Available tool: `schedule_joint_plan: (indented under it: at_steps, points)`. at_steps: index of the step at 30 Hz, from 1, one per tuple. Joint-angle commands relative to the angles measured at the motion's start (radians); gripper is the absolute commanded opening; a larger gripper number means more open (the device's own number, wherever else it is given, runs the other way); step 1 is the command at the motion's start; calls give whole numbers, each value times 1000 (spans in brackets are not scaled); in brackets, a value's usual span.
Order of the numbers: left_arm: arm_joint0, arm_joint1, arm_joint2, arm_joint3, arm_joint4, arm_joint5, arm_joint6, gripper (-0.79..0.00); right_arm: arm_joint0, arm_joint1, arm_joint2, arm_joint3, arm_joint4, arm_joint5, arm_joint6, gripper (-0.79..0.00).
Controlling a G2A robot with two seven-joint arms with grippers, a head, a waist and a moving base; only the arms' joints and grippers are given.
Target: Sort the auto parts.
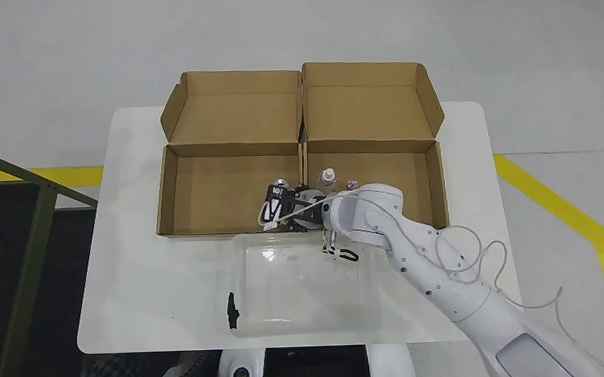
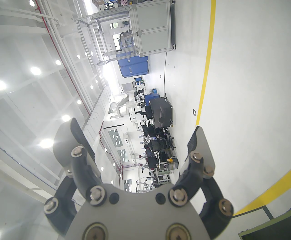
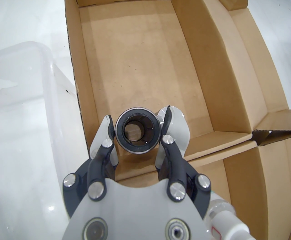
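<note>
the step in hand looks like delivery: the right gripper [image 3: 138, 120] is clenched on a short steel cylinder with a black ring face and a hollow bore [image 3: 136, 148], one finger pad on each side of its barrel. it hangs above the near-right corner of the left brown cardboard box [image 3: 141, 63], where a shiny metal part already stands. from above, the same gripper [image 1: 283, 204] sits just inside that box's [image 1: 207, 197] right end, beside the wall shared with the right brown cardboard box [image 1: 402, 185]. two small pale bottle-like parts [image 1: 329, 175] stand in the right box. the clear plastic bin [image 1: 246, 240] lies on the white table [image 1: 134, 244] just in front of both boxes, with a small black part [image 1: 230, 311] at its near-left corner. the left gripper [image 2: 136, 131] points out into the room, fingers spread wide with nothing between them. the next move, as i judge it, is to lower the cylinder toward the box floor and release it there. it is round, so dropped on its side from height it would likely roll. then the arm must lift clear of the shared wall before returning to the bin.
</note>
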Motion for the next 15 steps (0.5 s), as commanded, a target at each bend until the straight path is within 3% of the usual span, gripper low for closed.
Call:
schedule_joint_plan:
  at_steps: [1,15]
  points:
    - [0,0,0,0,0,0,0,0,-1,0,1,-2,-1,-1,-1,-406]
    - [0,0,0,0,0,0,0,0,-55,20,84,-172,1,-30,-17,-400]
